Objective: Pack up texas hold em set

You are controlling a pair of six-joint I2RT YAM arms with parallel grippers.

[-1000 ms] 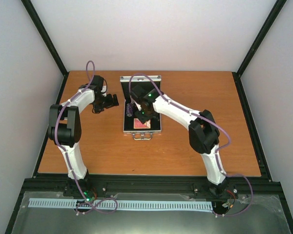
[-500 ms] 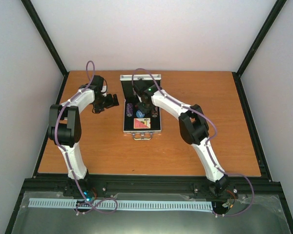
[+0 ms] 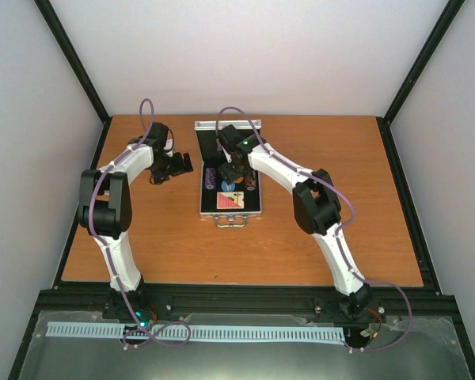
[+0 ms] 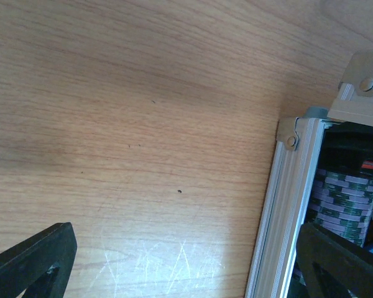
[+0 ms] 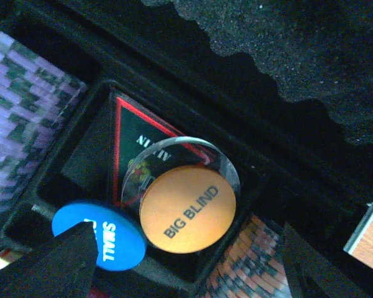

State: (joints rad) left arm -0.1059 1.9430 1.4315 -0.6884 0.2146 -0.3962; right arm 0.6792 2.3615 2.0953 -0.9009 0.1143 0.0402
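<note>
The silver case (image 3: 203, 190) lies open at the table's middle back, its lid (image 3: 228, 126) raised behind. Inside, the right wrist view shows an orange "BIG BLIND" disc (image 5: 186, 209) on a clear disc (image 5: 221, 162), over a black triangle (image 5: 133, 139), with a blue disc (image 5: 109, 242) beside them. Purple chips (image 5: 25, 118) and orange chips (image 5: 252, 261) flank that slot. The red card deck (image 3: 229, 202) lies at the case's near end. My right gripper (image 5: 186, 261) hangs open and empty just above the discs. My left gripper (image 3: 180, 165) is open over bare table left of the case (image 4: 292, 205).
The case handle (image 3: 230, 222) sticks out towards me. Black frame rails (image 3: 79, 198) border the table left and right, and white walls close it in. Purple chips (image 4: 342, 202) show inside the case edge in the left wrist view.
My right gripper has moved back along the case towards the lid. The discs now show in the case. The left arm has not moved.
</note>
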